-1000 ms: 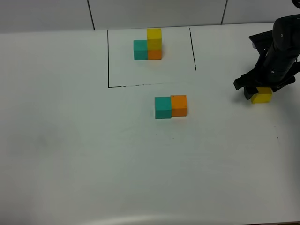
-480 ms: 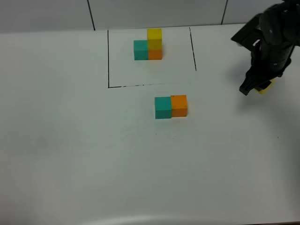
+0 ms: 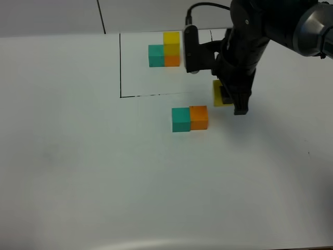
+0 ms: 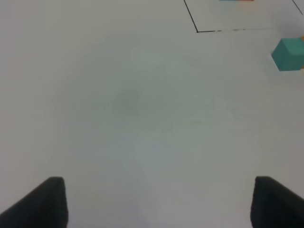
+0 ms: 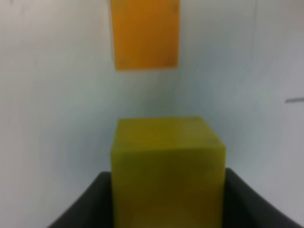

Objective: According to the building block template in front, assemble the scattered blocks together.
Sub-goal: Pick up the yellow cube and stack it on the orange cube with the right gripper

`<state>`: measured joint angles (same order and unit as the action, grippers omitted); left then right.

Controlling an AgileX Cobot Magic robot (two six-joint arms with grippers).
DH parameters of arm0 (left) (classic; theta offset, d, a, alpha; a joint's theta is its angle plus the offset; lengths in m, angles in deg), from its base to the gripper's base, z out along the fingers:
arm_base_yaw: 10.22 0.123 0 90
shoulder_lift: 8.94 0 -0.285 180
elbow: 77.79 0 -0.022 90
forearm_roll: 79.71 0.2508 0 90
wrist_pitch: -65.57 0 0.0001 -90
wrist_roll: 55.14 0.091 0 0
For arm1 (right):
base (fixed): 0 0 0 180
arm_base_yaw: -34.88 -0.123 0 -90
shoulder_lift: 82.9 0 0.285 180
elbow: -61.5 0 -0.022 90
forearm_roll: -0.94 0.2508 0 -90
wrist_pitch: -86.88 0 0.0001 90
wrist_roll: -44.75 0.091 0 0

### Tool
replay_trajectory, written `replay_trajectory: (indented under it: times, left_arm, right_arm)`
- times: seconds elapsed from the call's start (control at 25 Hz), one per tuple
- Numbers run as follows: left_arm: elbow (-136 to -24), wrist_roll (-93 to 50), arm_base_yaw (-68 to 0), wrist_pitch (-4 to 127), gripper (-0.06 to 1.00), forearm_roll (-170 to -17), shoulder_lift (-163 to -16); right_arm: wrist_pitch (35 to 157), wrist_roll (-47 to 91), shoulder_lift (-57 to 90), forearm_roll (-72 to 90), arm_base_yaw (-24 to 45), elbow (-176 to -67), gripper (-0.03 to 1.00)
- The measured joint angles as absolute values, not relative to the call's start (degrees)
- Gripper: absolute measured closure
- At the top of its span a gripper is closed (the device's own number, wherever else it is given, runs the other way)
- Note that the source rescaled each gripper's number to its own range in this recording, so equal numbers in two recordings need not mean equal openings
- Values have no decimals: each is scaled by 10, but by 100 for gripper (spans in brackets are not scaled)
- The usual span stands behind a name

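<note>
Right pincer (image 3: pixel 232 99): clamped on yellow cube (image 3: pixel 219 94), 1 o'clock of orange cube (image 3: pixel 198 117).
Left pincer (image 4: pixel 156 204): spread wide, empty.
Risk: shoving orange cube through off-centre descent.

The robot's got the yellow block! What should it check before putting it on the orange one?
1. Grip on yellow block by right gripper: ok.
2. Pair: teal block touches orange block: ok.
3. Order matches template: ok.
4. Top of orange block bare: ok.
5. Is yellow block above orange block: not ok, it's off to one side.
6. Is left gripper away from the blocks: ok, and open.
</note>
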<state>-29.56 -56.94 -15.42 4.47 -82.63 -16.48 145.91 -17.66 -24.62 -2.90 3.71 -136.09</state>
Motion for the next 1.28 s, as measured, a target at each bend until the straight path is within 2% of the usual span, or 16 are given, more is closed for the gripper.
replay_trajectory:
  times: [0.48, 1.28]
  left_arm:
    - [-296, -569, -154, 45, 28, -826, -165]
    - [-296, -569, -154, 45, 28, -826, -165]
  right_arm:
    - [1516, -214, -345, 14, 31, -1465, 96]
    - [1498, -232, -384, 40, 31, -1470, 96]
